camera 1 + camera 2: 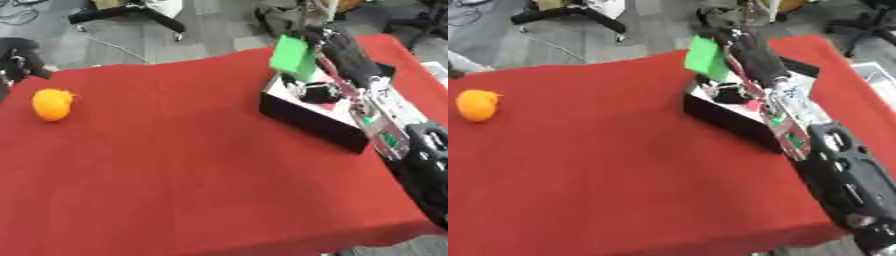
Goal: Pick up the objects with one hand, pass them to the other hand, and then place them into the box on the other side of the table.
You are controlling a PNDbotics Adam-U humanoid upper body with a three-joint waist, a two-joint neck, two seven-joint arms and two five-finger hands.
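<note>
Right hand [337, 47] has its fingers curled on the green block [292, 56], held over the dark open box [308, 122] on the red-clothed bench [192, 165]; looks light and rigid, so edge pinch should hold.

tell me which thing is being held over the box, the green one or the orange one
The green block, in the right hand above the box; the orange ball lies far left.

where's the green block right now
The green block is held up in the right hand, over the far end of the box on the table's right side.
</note>
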